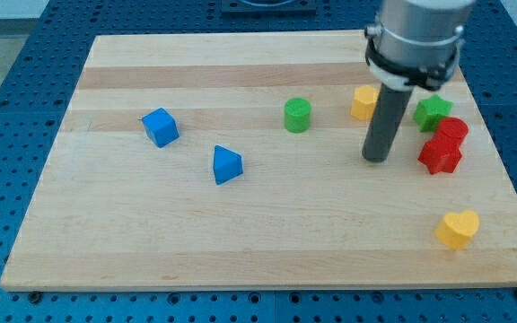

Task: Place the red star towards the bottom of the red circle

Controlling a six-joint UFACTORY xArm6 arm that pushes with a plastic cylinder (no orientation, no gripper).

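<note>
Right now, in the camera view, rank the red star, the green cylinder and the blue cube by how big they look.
1. red star
2. blue cube, nearly alike, so the order of these two is unsure
3. green cylinder, smallest looking, though it lies slightly farther up the board

My tip stands just left of the red star.
</note>
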